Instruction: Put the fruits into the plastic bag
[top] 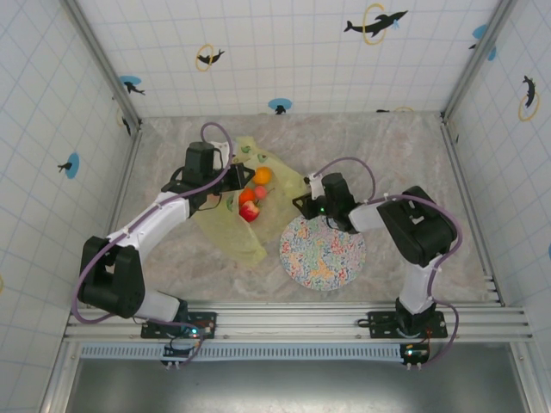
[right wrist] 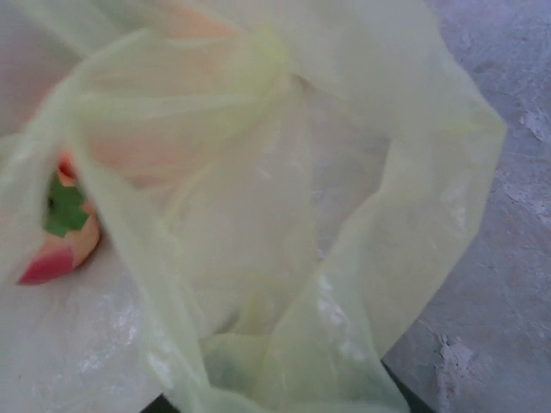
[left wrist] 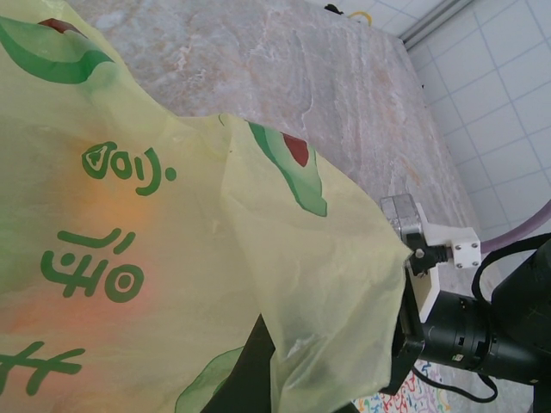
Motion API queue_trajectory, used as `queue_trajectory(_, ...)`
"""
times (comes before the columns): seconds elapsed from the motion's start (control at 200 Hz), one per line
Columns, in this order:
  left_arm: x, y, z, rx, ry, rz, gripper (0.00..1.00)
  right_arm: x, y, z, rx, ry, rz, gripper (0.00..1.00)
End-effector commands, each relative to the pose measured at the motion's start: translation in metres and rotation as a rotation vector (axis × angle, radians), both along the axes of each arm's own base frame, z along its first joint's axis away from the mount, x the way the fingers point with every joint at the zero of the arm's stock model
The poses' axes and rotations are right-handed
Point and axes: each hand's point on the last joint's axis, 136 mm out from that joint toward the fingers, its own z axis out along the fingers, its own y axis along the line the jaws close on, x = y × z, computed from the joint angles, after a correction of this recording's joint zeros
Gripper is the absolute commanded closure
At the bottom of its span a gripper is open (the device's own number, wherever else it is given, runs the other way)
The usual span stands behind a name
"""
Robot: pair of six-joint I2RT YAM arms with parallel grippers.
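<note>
1. Yellow-green, crinkly and thin, the plastic bag [top: 225, 225] lies spread on the marbled table [top: 396, 155] between the two arms, just beside the speckled plate [top: 323, 254].
2. Four fruits [top: 251, 200] cluster at the bag's middle: an orange one, a red apple and two smaller reddish ones. The overhead view does not settle whether they lie inside the film or on top of it. In the right wrist view, a red fruit [right wrist: 58, 237] with a green leaf shows past a fold.
3. The right gripper [top: 303, 205] is at the bag's right edge. In the left wrist view the film draws to a point at it [left wrist: 411, 249], so it reads as clenched on the bag.
4. The left gripper [top: 234, 178] sits beside the fruits, draped in film. It is shut.
5. The film is probably very light, limp and slippery, and will collapse unless held. It is best pinched at a doubled fold of the rim. The fruits look hard, round and likely to roll, so they are best taken across the widest part.
</note>
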Motion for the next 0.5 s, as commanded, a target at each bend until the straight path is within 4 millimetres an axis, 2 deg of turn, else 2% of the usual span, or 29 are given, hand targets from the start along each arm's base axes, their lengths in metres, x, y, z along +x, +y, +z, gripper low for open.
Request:
queue_trajectory(0.0,0.001,0.005,0.009,-0.006,-0.023,0.013,1.00,0.014,0.013,0.033,0.097,-0.034,-0.013,0.77)
queue_trajectory(0.195,0.011,0.024,0.013,-0.003,-0.033,0.072,1.00,0.009,0.016,0.062,0.200,0.020,-0.060,1.00)
queue_trajectory(0.33,0.015,0.035,0.012,-0.003,-0.024,0.099,1.00,0.001,0.019,0.097,0.297,0.031,-0.056,1.00)
queue_trajectory(0.35,0.020,0.035,0.025,-0.011,-0.051,0.101,1.00,0.000,0.019,0.103,0.308,0.032,-0.052,1.00)
queue_trajectory(0.495,0.024,0.040,0.033,-0.018,-0.046,0.103,1.00,-0.010,0.023,0.142,0.375,0.032,-0.035,1.00)
